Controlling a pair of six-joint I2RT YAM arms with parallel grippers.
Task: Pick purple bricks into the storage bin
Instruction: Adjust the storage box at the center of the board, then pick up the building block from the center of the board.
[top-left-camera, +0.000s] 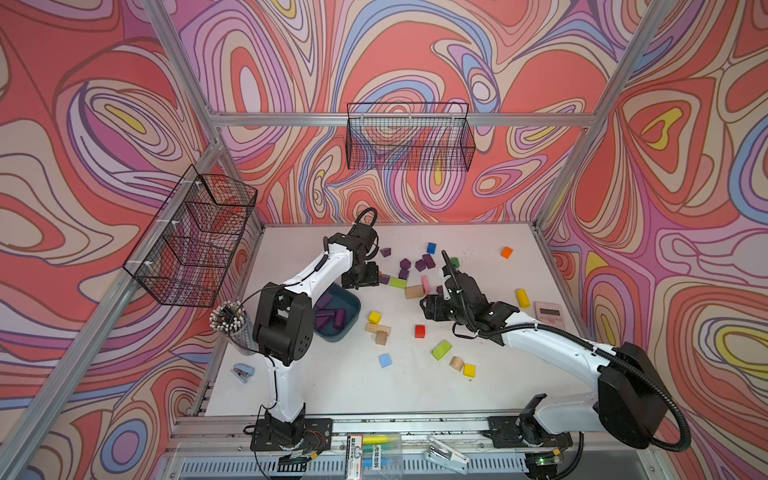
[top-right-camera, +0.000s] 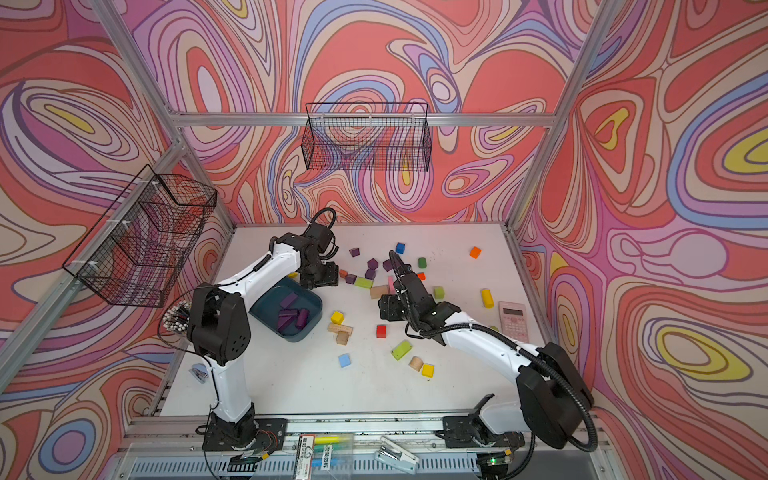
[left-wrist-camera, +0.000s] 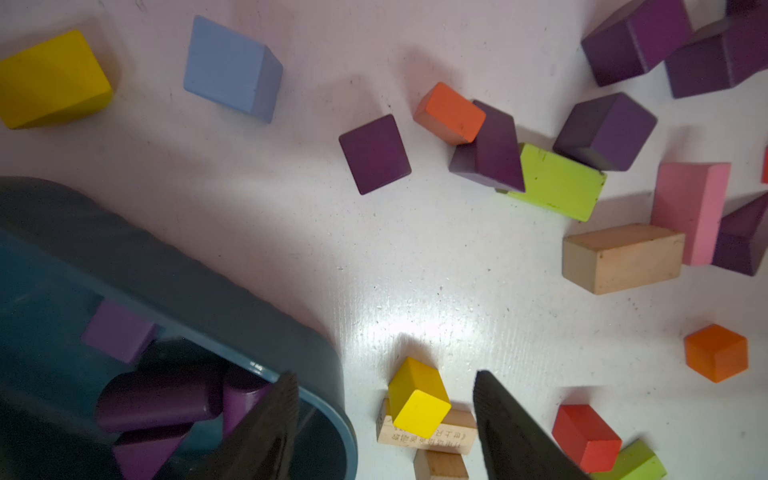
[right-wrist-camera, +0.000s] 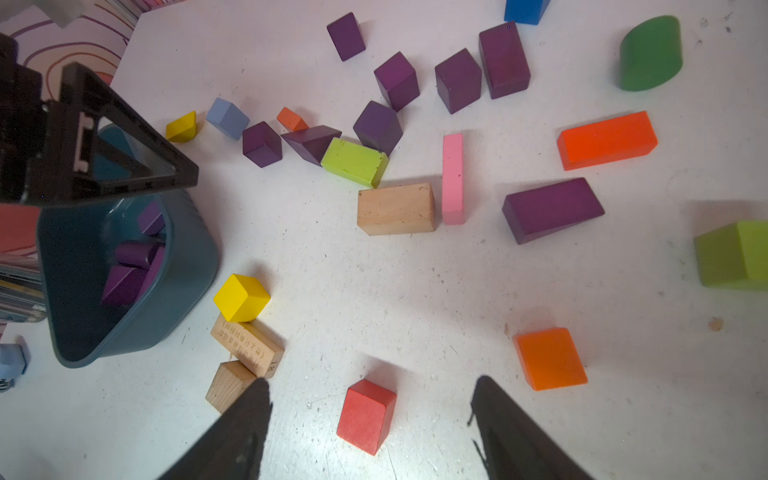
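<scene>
Spread wide, empty, my left gripper (left-wrist-camera: 384, 376) hovers beside the storage bin (left-wrist-camera: 208, 282). My right gripper (right-wrist-camera: 370, 380) gapes too, purple bricks (right-wrist-camera: 397, 79) beyond it.

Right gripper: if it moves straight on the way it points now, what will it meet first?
Probably the red block, lying on the table ahead of the open right gripper, in line with its gap; depth is unclear.

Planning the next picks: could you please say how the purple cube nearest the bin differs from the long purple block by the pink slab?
The purple cube is compact; the long purple block is stretched, with a sloping face. The cube sits nearer the storage bin; the block lies beyond the pink slab. Both are purple, outside the bin.
</scene>
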